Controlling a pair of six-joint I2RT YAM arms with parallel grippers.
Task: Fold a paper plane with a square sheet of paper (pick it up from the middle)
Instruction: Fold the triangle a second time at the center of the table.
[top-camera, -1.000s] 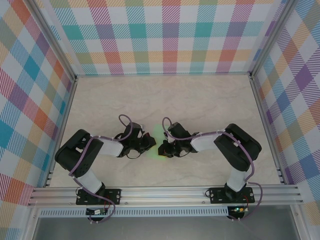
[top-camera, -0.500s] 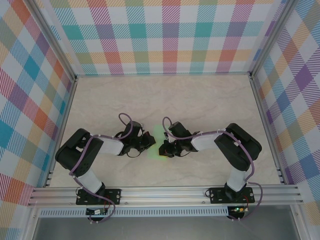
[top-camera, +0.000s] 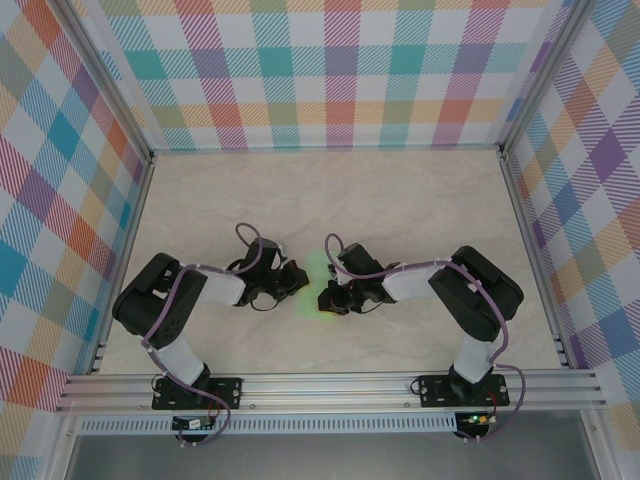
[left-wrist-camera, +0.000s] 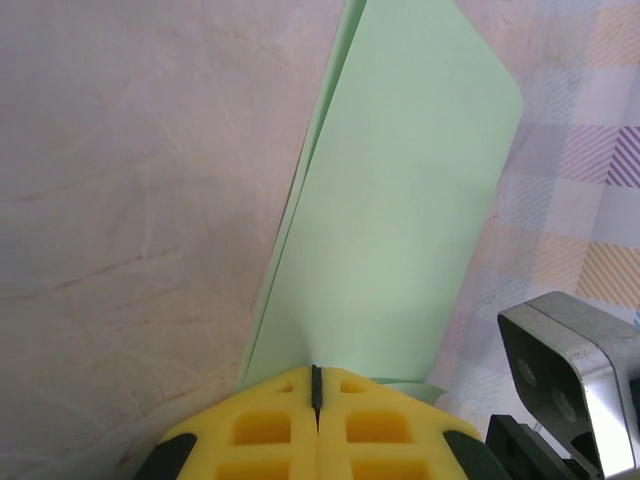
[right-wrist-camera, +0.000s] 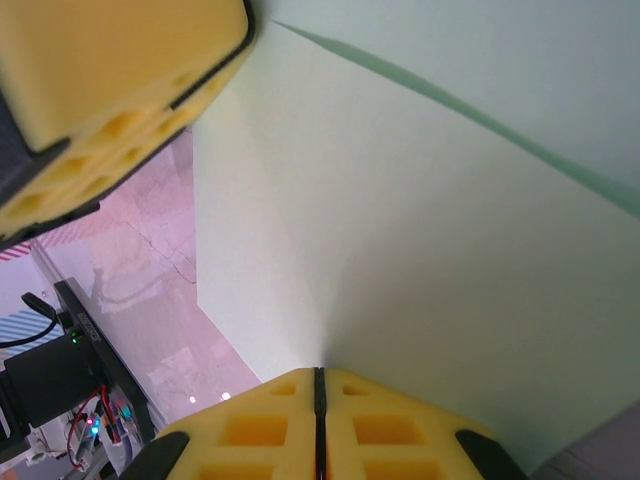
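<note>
**Mint paper between two shut claws**

Mint-green paper (top-camera: 318, 272) is showing in the top view as a small pale patch over the near middle of the desk (top-camera: 400, 190), in the gap between the two arms' heads. The left claw (left-wrist-camera: 316, 385) is sliding along one edge of it, with its yellow pads pressed together and only a thin dark seam between them. The right claw (right-wrist-camera: 319, 378) is gripping it from the opposite side (pads flat together, paper coming straight out of the seam).

From the left wrist, the paper is standing away from the pads as a tall, narrow shape with a rounded far corner. Two layers are showing along its left edge, one just behind the other, so the paper is lying doubled over. Marbled desk is showing to its left and a plaid wall (left-wrist-camera: 590, 200) to its right. A grey metal block (left-wrist-camera: 570, 350) is sitting at the lower right, near the pads.

From the right wrist, the paper is spreading wide. A dark diagonal line is running across its upper right, and I cannot tell whether that is a crease or the edge of an overlapping layer. One yellow pad of the left claw is poking in at the top left, just beside the paper's edge. I cannot tell whether the paper is touching the desk.
</note>
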